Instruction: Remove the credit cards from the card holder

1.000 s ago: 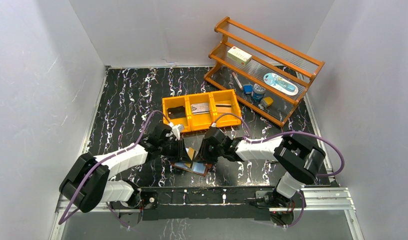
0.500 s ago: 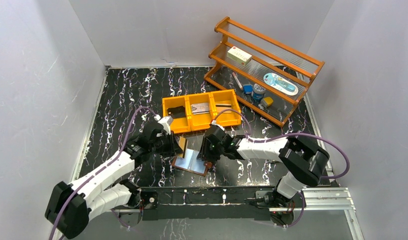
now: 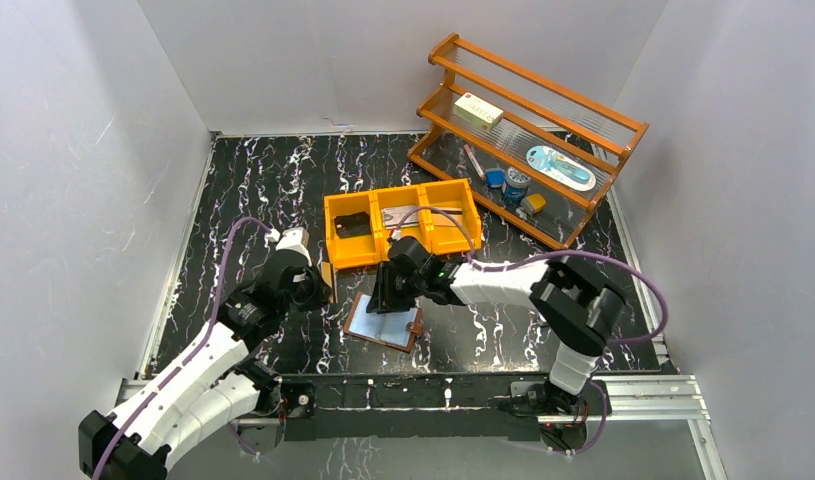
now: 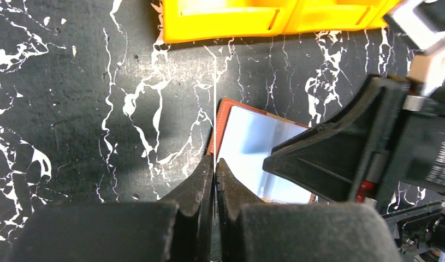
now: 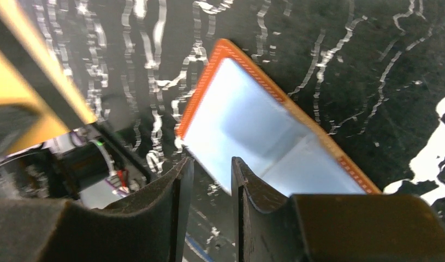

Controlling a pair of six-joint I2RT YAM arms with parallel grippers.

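Observation:
The card holder [image 3: 385, 323] lies open and flat on the black marbled table, its pale blue sleeves facing up [image 4: 247, 144] [image 5: 247, 125]. My left gripper [image 3: 321, 286] [image 4: 214, 162] is shut on a thin tan credit card [image 3: 327, 276], held to the left of the holder. In the left wrist view this card [image 4: 215, 98] shows edge-on as a pale line. My right gripper [image 3: 383, 298] [image 5: 209, 170] hovers over the holder's far edge, jaws apart with nothing between them. More credit cards [image 3: 400, 216] lie in the orange bin [image 3: 375, 246].
The orange three-compartment bin [image 4: 225, 22] [image 5: 18, 82] stands just behind the holder, with a striped card [image 3: 445, 212] in its right compartment and a dark item [image 3: 351, 224] in its left. A wooden rack [image 3: 543, 95] with small items stands at the back right.
My left gripper closed on the tan card and drew it out leftward, away from the holder. My right gripper slid left over the holder and opened a little. The holder now lies flat.

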